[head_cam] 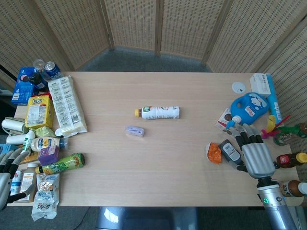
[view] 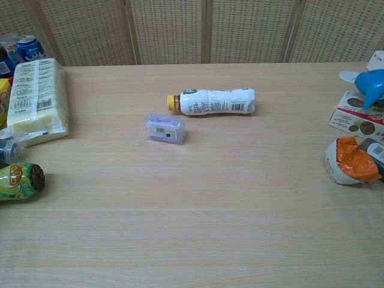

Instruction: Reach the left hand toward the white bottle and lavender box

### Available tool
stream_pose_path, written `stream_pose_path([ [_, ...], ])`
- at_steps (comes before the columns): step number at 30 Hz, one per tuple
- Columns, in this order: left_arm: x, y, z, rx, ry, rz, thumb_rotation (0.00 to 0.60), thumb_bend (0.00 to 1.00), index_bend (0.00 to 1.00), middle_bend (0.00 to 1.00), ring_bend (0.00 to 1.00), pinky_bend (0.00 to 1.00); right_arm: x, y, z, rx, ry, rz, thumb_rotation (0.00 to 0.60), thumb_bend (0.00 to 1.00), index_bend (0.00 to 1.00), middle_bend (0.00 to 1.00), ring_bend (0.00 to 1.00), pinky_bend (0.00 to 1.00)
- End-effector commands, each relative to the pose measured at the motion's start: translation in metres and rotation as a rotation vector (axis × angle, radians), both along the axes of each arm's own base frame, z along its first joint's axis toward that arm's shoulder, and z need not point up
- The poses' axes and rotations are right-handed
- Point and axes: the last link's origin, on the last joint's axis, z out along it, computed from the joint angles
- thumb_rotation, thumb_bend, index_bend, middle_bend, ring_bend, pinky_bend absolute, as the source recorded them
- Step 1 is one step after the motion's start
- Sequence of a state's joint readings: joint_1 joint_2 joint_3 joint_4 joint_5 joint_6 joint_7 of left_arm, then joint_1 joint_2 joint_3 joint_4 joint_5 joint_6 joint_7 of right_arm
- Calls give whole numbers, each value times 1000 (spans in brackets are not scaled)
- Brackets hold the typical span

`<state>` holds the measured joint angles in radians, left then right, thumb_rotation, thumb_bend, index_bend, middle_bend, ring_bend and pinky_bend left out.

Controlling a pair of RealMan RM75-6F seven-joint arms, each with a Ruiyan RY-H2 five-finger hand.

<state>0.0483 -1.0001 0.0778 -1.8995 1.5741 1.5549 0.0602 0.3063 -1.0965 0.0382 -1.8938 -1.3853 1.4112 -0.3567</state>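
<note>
- The table (head_cam: 158, 172) is filling both views; only the head view is taking in its whole top, with clutter sitting at both ends and the middle holding just two things.
- The long cracker pack (head_cam: 67, 105) is lying along the left end, with a yellow bag (head_cam: 38, 111) and cans (head_cam: 46, 68) beside it. The chest view is catching the pack, the cans and only an edge of the yellow bag there.
- The blue jug (head_cam: 249, 108) is sitting at the right end; the chest view is cutting it down to a sliver at its edge.
- The right hand (head_cam: 256, 158) is resting near the right edge, palm down, fingers spread and holding nothing. Only the head view is showing it.
- The left hand (head_cam: 7, 165) is showing at the head view's left edge, low beside the clutter; whether it is gripping anything I cannot tell. It is sitting well apart from the bottle.
- The bottle (view: 213, 101) is lying on its side mid-table, yellow cap pointing left.
- The orange packet (view: 354, 161) is lying near the right hand.
- The box (view: 164, 129) is sitting just beside the bottle, toward the robot and near the cap end, not touching it.
</note>
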Motion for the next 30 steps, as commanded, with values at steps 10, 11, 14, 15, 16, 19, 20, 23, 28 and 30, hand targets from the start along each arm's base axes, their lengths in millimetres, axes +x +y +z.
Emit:
stream_pose_path([
  [10,9,26,-12,-48,-7,-29,600,261,127,94,0,0,-20,4,-5,5,-47,-64,600,72,80,97,0,0],
  [11,11,33,-13,-56,3,-43,600,260,127,94,0,0,-21,4,-4,2,-48,-69,600,73,80,97,0,0],
  [14,17,54,-19,-97,4,-77,600,260,127,94,0,0,-22,6,-2,-4,-48,-72,600,75,80,98,0,0],
  [15,19,61,-22,-114,4,-89,600,260,127,94,0,0,-22,7,-1,-5,-48,-72,600,75,80,98,0,0],
  [16,20,69,-25,-132,3,-98,600,261,127,94,0,0,-22,8,0,-7,-48,-73,600,74,80,98,0,0],
  [19,25,97,-37,-207,9,-116,600,265,127,93,0,0,-22,11,3,-15,-43,-79,600,75,80,98,0,0],
  [20,26,108,-42,-241,13,-118,600,266,121,93,0,0,-22,12,5,-19,-41,-82,600,75,80,98,0,0],
  [23,34,136,-58,-311,18,-133,600,267,101,90,0,0,-22,16,8,-26,-33,-87,600,75,81,97,0,0],
  [28,50,176,-90,-375,14,-174,600,267,99,87,0,0,-25,22,14,-43,-28,-105,600,75,82,97,0,0],
  [30,57,190,-106,-392,3,-188,600,267,99,87,0,0,-26,26,18,-53,-27,-115,600,75,83,97,0,0],
])
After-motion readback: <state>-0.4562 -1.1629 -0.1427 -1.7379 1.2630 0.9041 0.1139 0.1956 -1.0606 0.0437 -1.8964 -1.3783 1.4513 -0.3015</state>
